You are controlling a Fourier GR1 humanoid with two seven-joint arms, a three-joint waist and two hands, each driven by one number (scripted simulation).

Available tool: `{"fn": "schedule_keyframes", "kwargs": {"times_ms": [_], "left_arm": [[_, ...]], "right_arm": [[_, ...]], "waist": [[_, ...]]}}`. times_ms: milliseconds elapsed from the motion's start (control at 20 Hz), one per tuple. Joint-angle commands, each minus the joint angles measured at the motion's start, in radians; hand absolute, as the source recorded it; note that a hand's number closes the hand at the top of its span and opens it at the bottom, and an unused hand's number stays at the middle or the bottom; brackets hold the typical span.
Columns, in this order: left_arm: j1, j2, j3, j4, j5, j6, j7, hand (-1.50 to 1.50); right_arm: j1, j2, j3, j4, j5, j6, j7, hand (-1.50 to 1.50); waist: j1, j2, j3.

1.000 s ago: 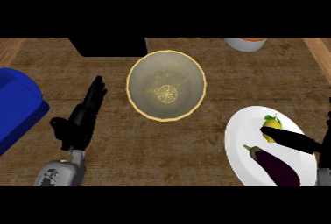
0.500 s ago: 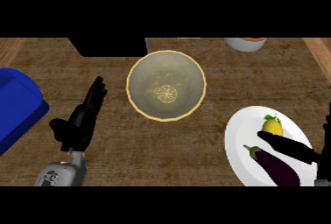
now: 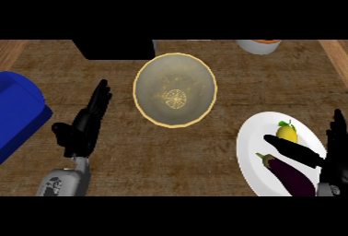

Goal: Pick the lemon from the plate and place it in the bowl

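Note:
A yellow lemon [image 3: 287, 132] lies on the upper part of a white plate [image 3: 253, 152] at the lower right. A purple eggplant [image 3: 291, 175] shares the plate, below the lemon. My right hand [image 3: 331, 154] is open at the right edge; its thumb [image 3: 292, 150] stretches over the plate just below the lemon, not closed on it. A tan bowl [image 3: 175, 89] with a yellow rim stands in the middle, nothing inside it. My left hand [image 3: 85, 123] rests open on the counter, left of the bowl, fingers straight.
A blue container [image 3: 17, 113] sits at the left edge. A black block [image 3: 113, 48] stands at the back, above the bowl. A white cup with orange contents [image 3: 258, 45] is at the back right.
My right hand has drawn down and slightly to the left across the plate, uncovering the lemon. The left hand has not moved.

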Motion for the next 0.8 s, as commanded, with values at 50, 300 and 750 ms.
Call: {"fn": "schedule_keyframes", "kwargs": {"times_ms": [50,300,750], "left_arm": [[-0.012,-0.001,0.026,0.003,-0.020,-0.009,-0.006,0.00],[-0.012,-0.016,0.021,-0.001,-0.033,-0.017,0.004,0.00],[-0.014,0.025,0.075,-0.020,0.019,-0.076,0.025,0.00]], "right_arm": [[-0.011,0.060,-0.053,0.089,-0.048,0.025,-0.117,-1.50],[0.004,0.087,-0.119,0.185,-0.112,0.025,-0.273,-1.50],[-0.087,0.024,-0.143,0.349,0.016,0.069,-0.138,-1.50]], "waist": [[0.000,0.000,0.000],[0.000,0.000,0.000],[0.004,0.001,0.000]]}}
